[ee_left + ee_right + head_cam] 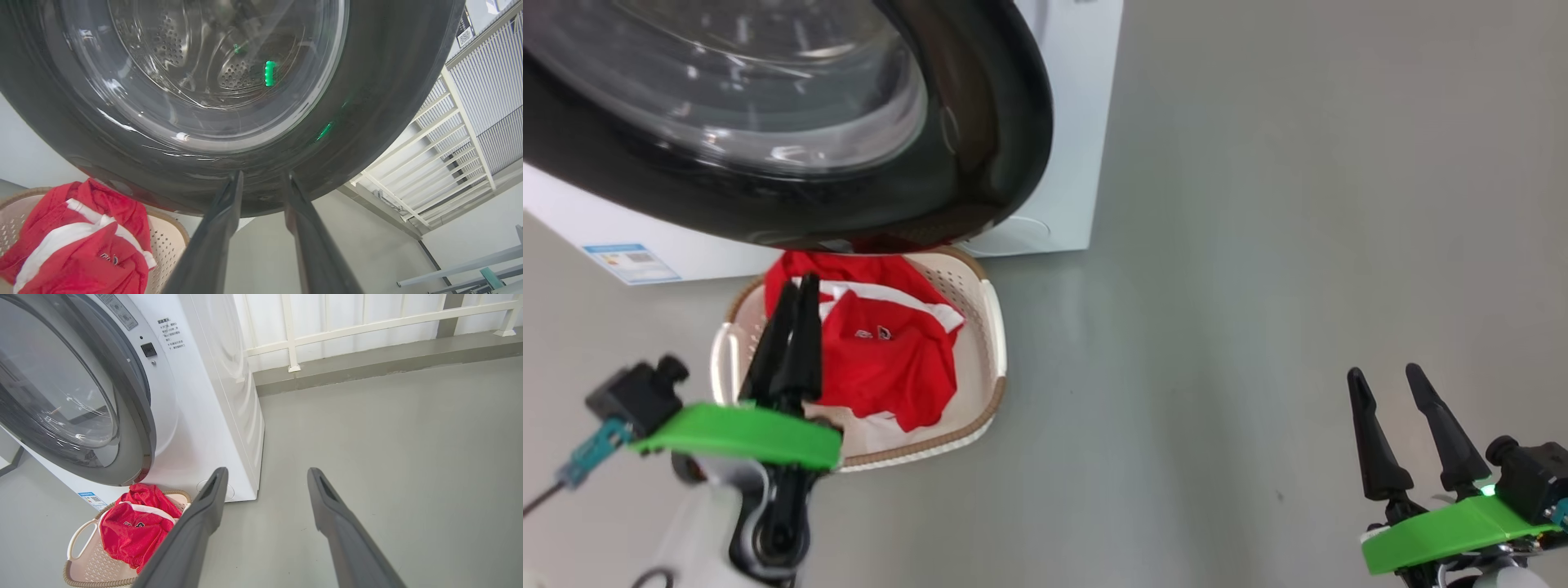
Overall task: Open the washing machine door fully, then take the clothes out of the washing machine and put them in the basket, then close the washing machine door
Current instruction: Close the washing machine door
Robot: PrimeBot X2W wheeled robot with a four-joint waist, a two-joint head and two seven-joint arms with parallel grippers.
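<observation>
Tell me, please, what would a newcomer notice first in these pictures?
The big round washing machine door, glossy black rim around bulging glass, looms across the upper left of the head view. Below it, bright red clothes with white stripes lie heaped in the cream perforated basket on the grey floor. The left gripper points up over the basket's left side; the right gripper stands open at lower right.
</observation>
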